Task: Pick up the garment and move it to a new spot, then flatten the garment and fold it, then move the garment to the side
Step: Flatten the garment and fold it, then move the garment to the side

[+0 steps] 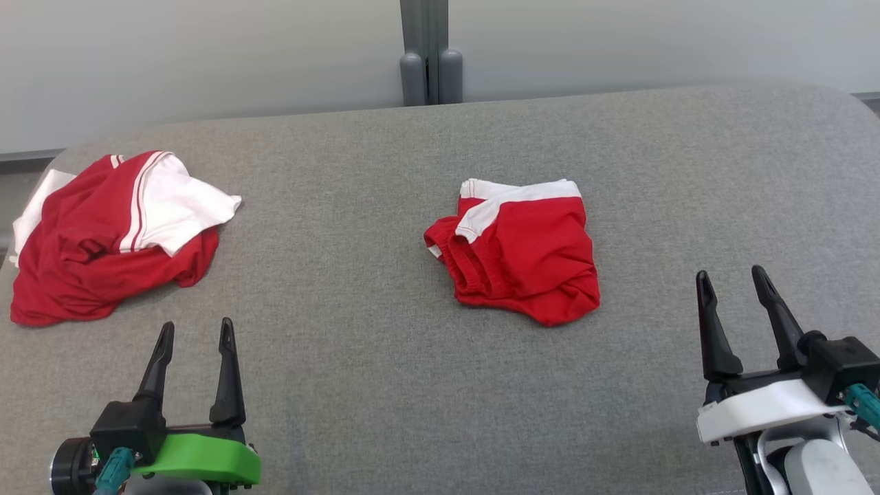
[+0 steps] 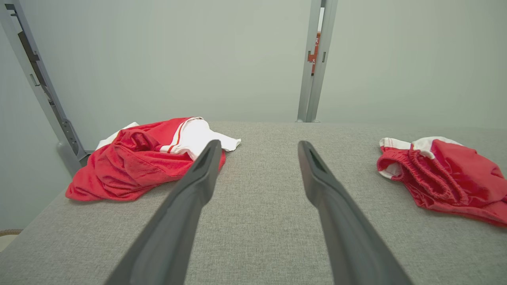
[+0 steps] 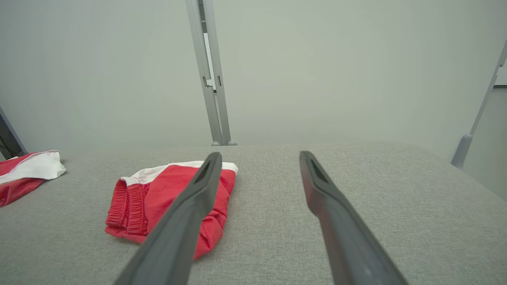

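A small folded red garment with white trim (image 1: 529, 254) lies flat right of the table's middle; it is also seen in the left wrist view (image 2: 451, 178) and the right wrist view (image 3: 146, 198). A second red and white garment (image 1: 103, 240) lies crumpled at the far left (image 2: 134, 166) (image 3: 23, 174). My right gripper (image 1: 730, 272) hovers open at the lower right, apart from the folded garment, with nothing between its fingers (image 3: 260, 154). At the lower left, just in front of the crumpled garment, my left gripper (image 1: 196, 323) stands open and empty (image 2: 259, 143).
The grey fabric-covered table (image 1: 378, 378) has rounded far corners. A grey post (image 1: 430, 55) stands behind its back edge against a pale wall. Bare cloth stretches between the two garments and along the front.
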Robot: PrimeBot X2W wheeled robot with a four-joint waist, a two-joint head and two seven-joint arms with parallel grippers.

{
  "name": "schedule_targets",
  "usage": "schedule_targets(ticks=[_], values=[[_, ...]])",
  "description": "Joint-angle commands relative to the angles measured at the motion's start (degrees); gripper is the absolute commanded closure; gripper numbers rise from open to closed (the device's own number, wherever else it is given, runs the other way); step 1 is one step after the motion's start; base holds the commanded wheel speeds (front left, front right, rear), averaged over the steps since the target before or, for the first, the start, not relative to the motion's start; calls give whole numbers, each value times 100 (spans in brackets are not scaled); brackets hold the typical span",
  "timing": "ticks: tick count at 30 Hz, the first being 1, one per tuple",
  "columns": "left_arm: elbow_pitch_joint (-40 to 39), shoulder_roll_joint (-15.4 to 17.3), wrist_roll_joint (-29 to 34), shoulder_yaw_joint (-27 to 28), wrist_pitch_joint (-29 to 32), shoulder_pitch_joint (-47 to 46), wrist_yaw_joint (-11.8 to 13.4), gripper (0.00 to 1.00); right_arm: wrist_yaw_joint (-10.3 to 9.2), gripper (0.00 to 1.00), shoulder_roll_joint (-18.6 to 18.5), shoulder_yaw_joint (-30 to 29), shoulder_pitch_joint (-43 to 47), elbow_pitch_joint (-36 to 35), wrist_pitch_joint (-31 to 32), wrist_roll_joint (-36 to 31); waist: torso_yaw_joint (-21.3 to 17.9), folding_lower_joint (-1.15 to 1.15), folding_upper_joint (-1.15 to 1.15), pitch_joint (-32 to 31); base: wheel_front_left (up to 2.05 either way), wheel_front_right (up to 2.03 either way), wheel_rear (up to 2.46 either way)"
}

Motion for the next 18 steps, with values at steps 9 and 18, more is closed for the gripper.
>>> schedule_targets(ticks=[9,18], values=[[-60,78,65,92,2,323,-50,0,1,0,138,-140,633,-360,-18,-215,-40,0,0,-300,0,0,0],[-76,85,91,134,2,386,-62,0,1,0,194,-133,705,-405,-18,-298,-5,0,0,-347,0,0,0]])
